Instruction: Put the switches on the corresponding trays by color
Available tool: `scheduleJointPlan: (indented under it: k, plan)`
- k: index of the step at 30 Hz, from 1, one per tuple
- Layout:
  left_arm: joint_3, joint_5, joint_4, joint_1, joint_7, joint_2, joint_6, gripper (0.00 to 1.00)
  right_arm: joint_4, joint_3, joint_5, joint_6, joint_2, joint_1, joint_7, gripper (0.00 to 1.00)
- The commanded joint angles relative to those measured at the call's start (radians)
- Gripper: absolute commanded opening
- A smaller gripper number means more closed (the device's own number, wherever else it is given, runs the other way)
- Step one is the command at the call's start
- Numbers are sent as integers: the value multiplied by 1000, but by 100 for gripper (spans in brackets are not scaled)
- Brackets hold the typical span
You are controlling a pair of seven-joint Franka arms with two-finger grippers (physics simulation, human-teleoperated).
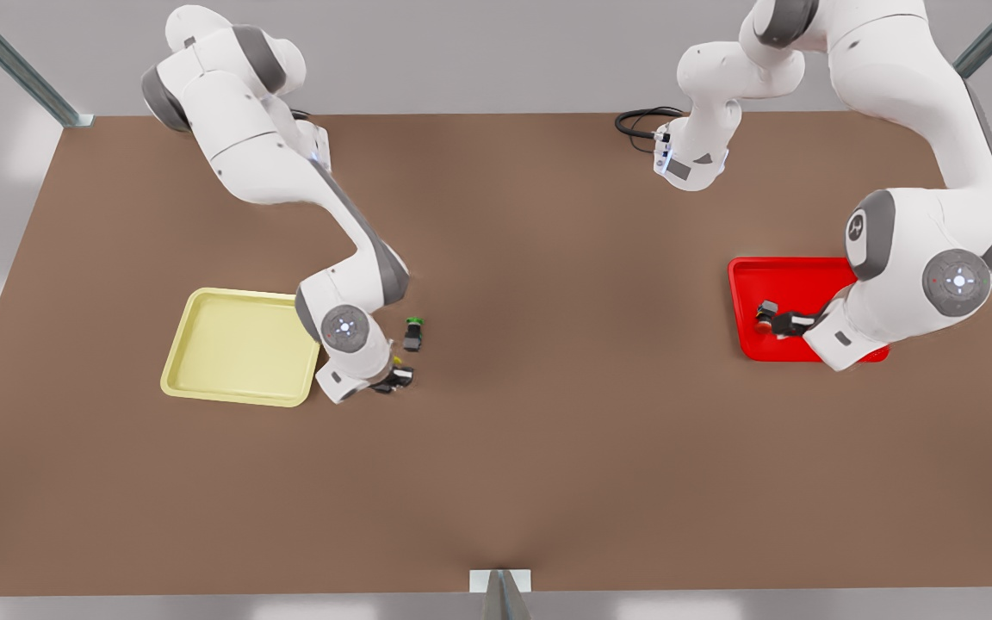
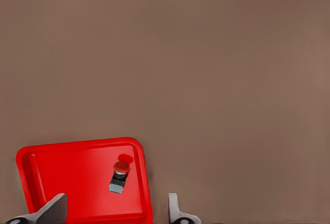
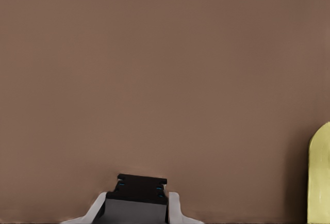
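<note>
1. Your right gripper (image 1: 394,379) sits nearest the camera in the front view, just off the yellow tray (image 1: 238,346) at its 3 o'clock corner. Its fingers (image 3: 174,206) pinch the dark body of the yellow-capped switch (image 3: 137,193) over the brown table (image 1: 548,448).
2. At 12 o'clock from that gripper, the green-capped switch (image 1: 413,332) lies on the table, near but apart.
3. Your left gripper (image 1: 773,322) hangs above the red tray (image 1: 771,275), toward its 9 o'clock side. Its fingers (image 2: 54,209) are spread wide and hold nothing.
4. The red-capped switch (image 2: 119,176) lies on its side inside the red tray, apart from both fingers and clear of the rim.
</note>
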Motion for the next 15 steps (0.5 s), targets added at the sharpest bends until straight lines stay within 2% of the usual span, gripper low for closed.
scheduleJointPlan:
  k: [1,3,5,8,10,11,12,14,15]
  plan:
    - [0,-20,1,0,-5,-5,-5,100,-20,0,0,0,-14,-5,-13,52]
    - [0,-33,4,-20,-28,-14,-57,100,-146,-5,1,15,-97,-54,-110,52]
    - [3,-63,25,-20,-26,-3,-57,100,-324,-8,1,124,-183,-122,-197,52]
    - [8,-48,47,-20,-25,-5,-65,100,-437,-55,1,164,-214,-226,-380,52]
    - [9,-25,59,-20,-20,-3,-63,100,-542,-69,1,282,-229,-311,-521,52]
    - [8,-25,61,-20,-22,-3,-63,100,-569,-86,1,283,-241,-331,-575,52]
    - [8,-27,61,-20,-25,-3,-65,100,-601,-103,1,282,-252,-349,-613,56]
    - [8,-27,61,-20,-25,-3,-65,100,-632,-136,3,283,-254,-349,-662,79]
    - [8,-27,61,-20,-25,-3,-65,100,-634,-138,10,283,-254,-349,-664,100]
